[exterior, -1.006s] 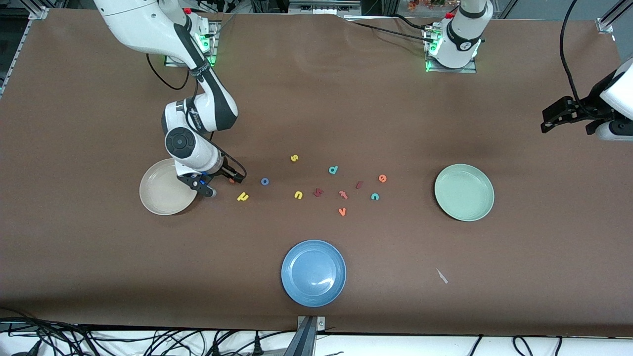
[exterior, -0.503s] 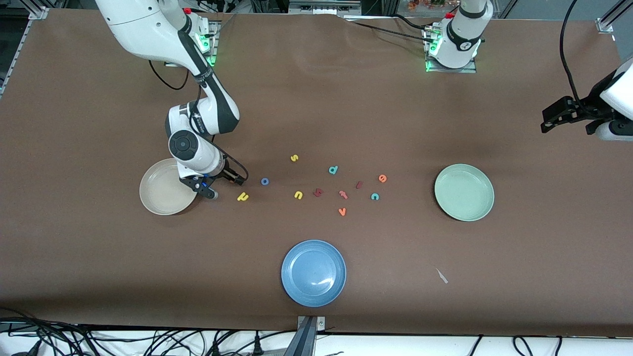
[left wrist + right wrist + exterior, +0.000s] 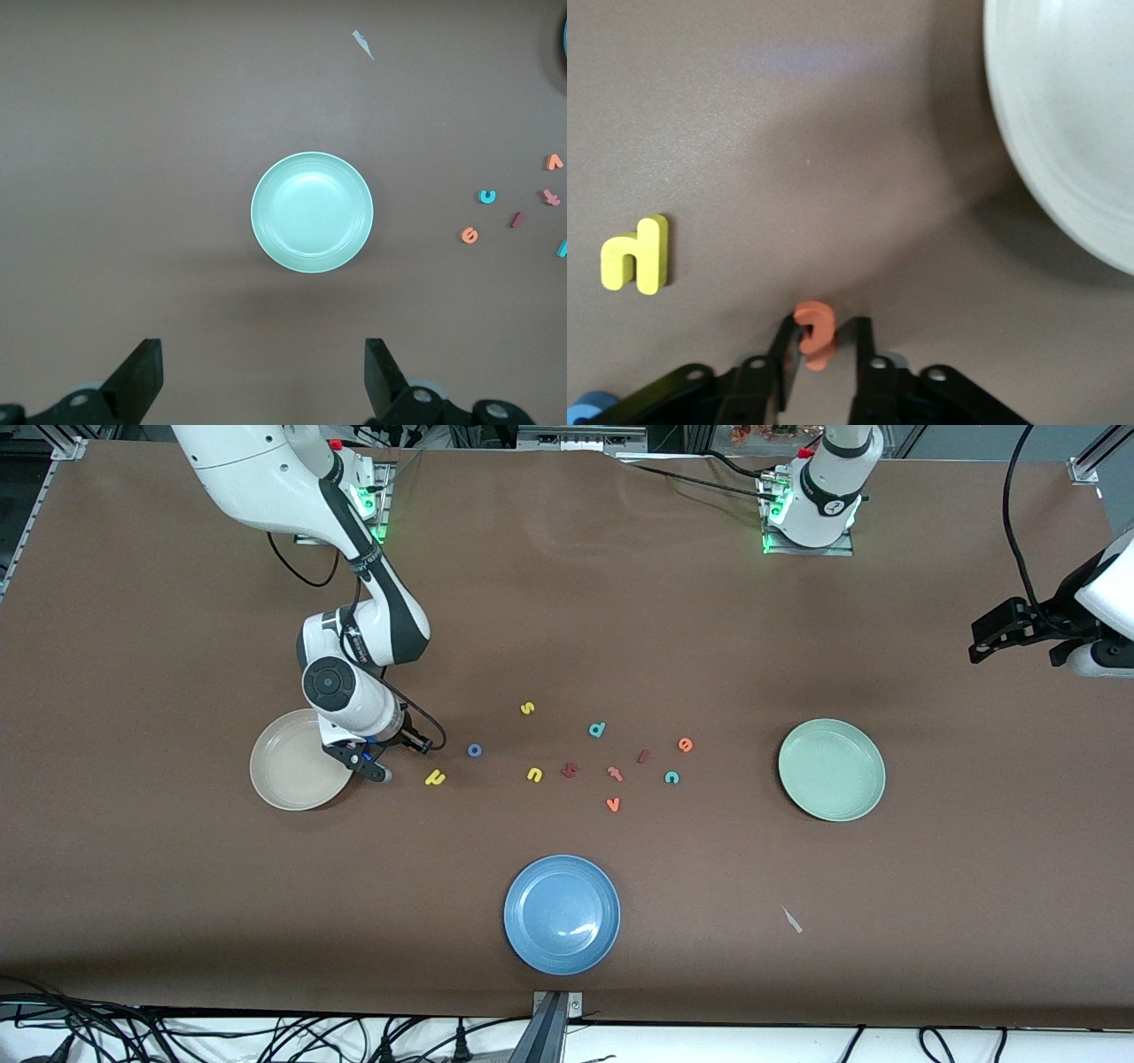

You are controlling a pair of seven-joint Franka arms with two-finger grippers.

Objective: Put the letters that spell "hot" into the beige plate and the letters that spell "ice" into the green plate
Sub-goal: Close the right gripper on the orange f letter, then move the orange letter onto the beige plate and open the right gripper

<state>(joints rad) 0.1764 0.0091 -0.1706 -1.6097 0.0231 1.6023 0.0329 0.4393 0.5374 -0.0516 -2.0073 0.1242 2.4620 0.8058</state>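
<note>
A brown mat covers the table (image 3: pixel 177 921), with cables along its camera-side edge and the two arm bases bolted at the edge where the robots stand. The beige plate (image 3: pixel 288 775) sits toward the right arm's end, the green plate (image 3: pixel 831 769) toward the left arm's end, and a blue plate (image 3: pixel 562 913) lies near the middle of the camera-side edge. Between the beige and green plates the foam letters are scattered: the yellow h (image 3: pixel 434 778), the blue o (image 3: pixel 474 750), the teal c (image 3: pixel 671 778), the orange e (image 3: pixel 685 744) and the dark red i (image 3: pixel 644 756) among others. The right gripper (image 3: pixel 403 746) is down at the mat just beside the beige plate; only its wrist view shows its fingers pinched on an orange letter (image 3: pixel 812 334), with the h lying apart. The left gripper (image 3: pixel 261 376) waits high over the left arm's end, jaws spread wide, looking down on the green plate.
</note>
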